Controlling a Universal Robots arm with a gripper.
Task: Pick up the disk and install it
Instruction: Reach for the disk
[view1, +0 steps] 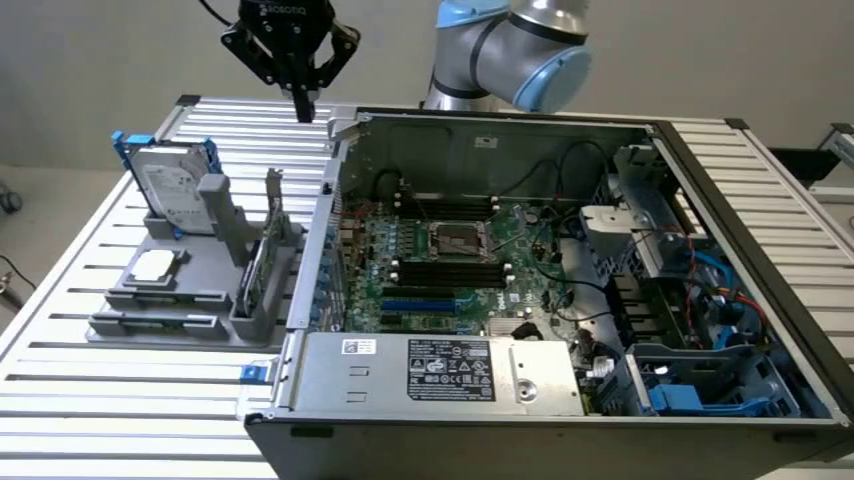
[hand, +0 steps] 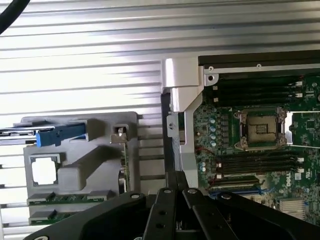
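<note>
The disk (view1: 174, 183), a silver-grey drive with a white label and blue carrier frame, stands upright on edge in the grey holder (view1: 160, 300) on the exterior view's left. In the wrist view the disk (hand: 56, 135) appears edge-on from above, its blue frame showing. My gripper (view1: 304, 106) hangs high over the slatted table, behind the holder and near the computer case's back left corner. Its black fingers are shut with nothing between them. Seen from the wrist, the gripper (hand: 176, 176) has its tips pressed together over the case's edge.
The open computer case (view1: 747, 250) takes up the middle and the exterior view's right, with motherboard (view1: 454, 250), power supply (view1: 441, 370) and blue drive bays (view1: 694, 395). A pale square chip (view1: 154, 265) lies on the holder, and a card (view1: 274, 240) stands upright in it.
</note>
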